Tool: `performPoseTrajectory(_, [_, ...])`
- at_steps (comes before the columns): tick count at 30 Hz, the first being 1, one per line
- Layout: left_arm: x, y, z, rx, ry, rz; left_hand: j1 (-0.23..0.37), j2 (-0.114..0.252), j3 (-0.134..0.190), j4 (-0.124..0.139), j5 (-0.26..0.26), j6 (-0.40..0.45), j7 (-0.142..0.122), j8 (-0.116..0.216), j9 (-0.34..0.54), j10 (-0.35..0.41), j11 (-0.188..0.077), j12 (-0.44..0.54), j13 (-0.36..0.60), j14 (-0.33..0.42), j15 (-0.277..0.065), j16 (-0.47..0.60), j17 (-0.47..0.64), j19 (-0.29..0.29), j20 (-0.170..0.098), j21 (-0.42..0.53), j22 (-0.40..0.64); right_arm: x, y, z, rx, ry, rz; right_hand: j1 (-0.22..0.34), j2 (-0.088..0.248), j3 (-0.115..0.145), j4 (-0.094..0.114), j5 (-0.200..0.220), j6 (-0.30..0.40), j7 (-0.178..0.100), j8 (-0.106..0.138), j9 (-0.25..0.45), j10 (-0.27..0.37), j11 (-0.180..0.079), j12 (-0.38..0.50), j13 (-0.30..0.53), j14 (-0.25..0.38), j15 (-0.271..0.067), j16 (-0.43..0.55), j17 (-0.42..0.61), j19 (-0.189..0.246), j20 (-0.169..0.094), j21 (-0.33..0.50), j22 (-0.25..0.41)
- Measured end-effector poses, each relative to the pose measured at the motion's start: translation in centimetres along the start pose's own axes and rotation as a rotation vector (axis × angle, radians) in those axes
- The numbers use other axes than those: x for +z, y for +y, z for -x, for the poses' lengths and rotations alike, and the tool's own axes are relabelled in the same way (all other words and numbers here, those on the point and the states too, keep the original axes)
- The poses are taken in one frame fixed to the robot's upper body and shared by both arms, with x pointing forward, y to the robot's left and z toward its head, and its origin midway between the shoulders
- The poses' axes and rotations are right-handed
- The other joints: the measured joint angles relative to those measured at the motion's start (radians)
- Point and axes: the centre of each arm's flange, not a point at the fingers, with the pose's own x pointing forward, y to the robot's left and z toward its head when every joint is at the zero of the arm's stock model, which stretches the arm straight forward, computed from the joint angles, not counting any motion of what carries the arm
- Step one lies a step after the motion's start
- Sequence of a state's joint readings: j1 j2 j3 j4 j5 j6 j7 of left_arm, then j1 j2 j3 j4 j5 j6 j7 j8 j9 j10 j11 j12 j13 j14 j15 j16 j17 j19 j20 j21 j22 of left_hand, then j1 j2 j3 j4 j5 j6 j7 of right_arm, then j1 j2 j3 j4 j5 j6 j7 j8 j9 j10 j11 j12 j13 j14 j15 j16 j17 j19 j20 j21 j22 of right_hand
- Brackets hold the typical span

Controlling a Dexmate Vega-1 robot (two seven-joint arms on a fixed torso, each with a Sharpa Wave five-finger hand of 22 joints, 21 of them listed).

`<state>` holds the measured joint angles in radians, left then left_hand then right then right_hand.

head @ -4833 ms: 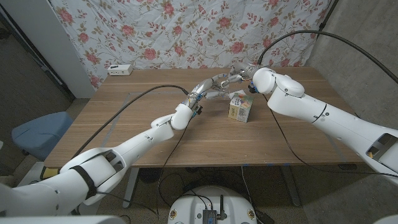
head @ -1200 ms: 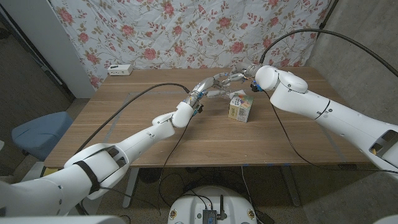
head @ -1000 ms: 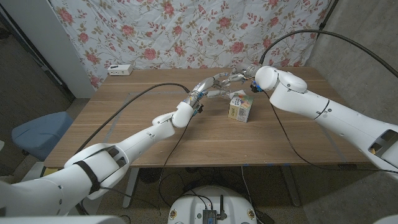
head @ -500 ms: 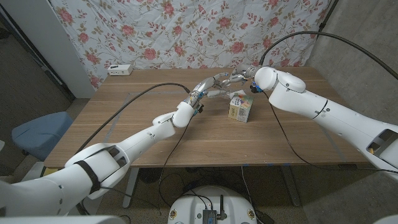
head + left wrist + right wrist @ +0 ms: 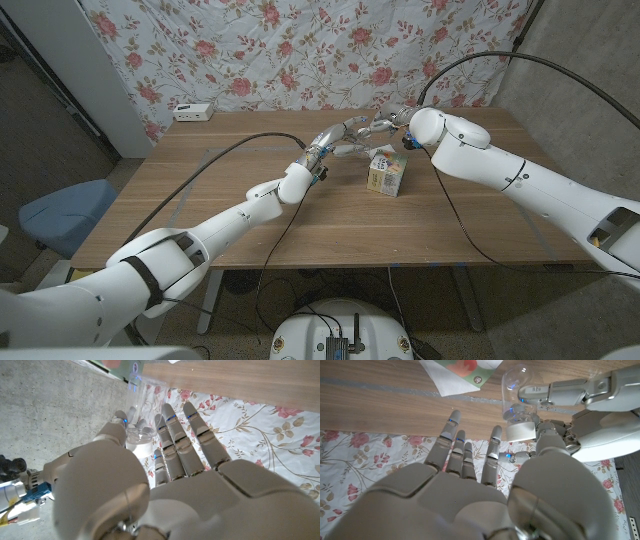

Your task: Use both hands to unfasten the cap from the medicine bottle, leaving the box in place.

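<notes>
Right wrist view is showing the left hand (image 5: 580, 410) gripping the clear medicine bottle (image 5: 517, 390) while the right hand (image 5: 470, 490), open-fingered, is nearing its white cap (image 5: 520, 430); a loose grip could drop it onto the box (image 5: 386, 173).

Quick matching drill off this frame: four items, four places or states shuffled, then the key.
Items:
1. medicine bottle
2. cap
3. box
4. white power strip

Places or states:
A. standing on the table, out from its edges
B. white, sitting on the bottle's neck
C. clear, held off the table by the left hand
D. at the table's far edge, by the floral curtain

Pairs: 1-C, 2-B, 3-A, 4-D
</notes>
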<state>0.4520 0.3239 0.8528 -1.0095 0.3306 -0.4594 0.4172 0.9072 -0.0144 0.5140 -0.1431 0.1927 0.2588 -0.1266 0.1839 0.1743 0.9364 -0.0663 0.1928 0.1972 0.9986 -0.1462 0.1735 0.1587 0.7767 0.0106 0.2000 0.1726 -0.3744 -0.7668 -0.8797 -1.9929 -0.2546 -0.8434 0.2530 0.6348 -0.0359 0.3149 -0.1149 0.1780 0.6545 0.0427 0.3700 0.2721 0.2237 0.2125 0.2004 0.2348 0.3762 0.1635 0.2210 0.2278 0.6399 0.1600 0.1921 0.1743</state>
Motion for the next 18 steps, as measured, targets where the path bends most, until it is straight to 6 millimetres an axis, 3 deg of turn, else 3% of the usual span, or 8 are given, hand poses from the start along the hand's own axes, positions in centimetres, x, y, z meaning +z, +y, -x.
performPoseTrajectory(18, [0.08, -0.07, -0.18, -0.001, -0.005, 0.002, -0.005, -0.005, 0.007, -0.002, 0.0, 0.0, 0.0, 0.0, 0.0, 0.0, 0.0, 0.0, 0.001, -0.001, -0.001, 0.0, 0.003, 0.0, 0.0, 0.0, 0.0, 0.01, 0.06, -0.14, -0.011, 0.002, 0.001, 0.028, 0.019, 0.013, -0.019, 0.0, 0.064, -0.021, 0.041, 0.014, 0.023, -0.009, 0.008, 0.0, 0.015, -0.015, 0.009, 0.001, 0.015, -0.005, 0.004, 0.0])
